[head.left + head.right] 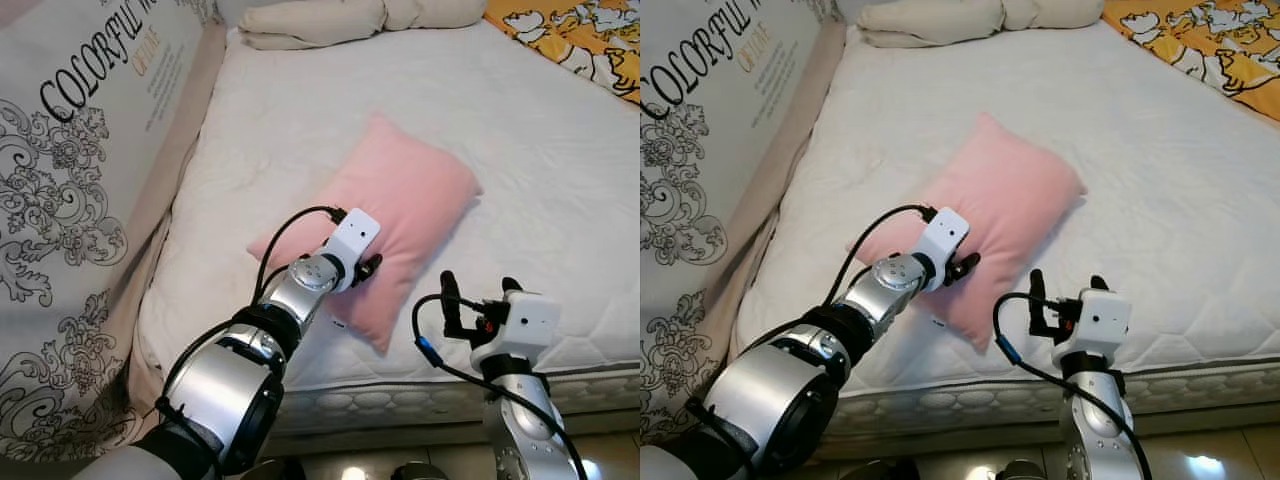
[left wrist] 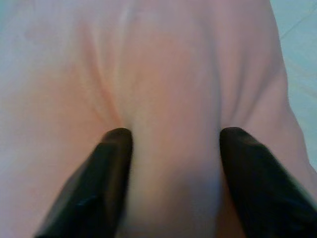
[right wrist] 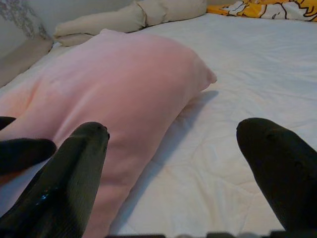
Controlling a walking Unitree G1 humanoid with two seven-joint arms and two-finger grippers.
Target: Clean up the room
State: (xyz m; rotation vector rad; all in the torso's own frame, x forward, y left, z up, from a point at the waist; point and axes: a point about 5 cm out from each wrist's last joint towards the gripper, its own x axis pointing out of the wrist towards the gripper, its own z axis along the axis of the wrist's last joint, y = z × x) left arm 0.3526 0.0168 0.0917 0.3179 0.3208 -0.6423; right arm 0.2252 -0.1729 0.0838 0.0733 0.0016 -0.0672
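Note:
A pink pillow [image 1: 400,215] lies slantwise on the white mattress [image 1: 540,180], its near corner close to the front edge. My left gripper [image 1: 368,268] presses into the pillow's near part. In the left wrist view the left gripper [image 2: 173,136] is open, and pink fabric [image 2: 168,74] bulges and creases between its two black fingers. My right gripper [image 1: 478,285] stands open over the mattress's front edge, just right of the pillow's near corner, touching nothing. The right wrist view looks along the pillow [image 3: 114,74] with bare sheet between that gripper's fingers.
A folded beige blanket [image 1: 330,20] lies at the far end of the bed. A yellow patterned quilt [image 1: 580,40] covers the far right corner. A printed fabric panel [image 1: 80,150] stands along the left side. Shiny floor [image 1: 600,450] shows below the mattress.

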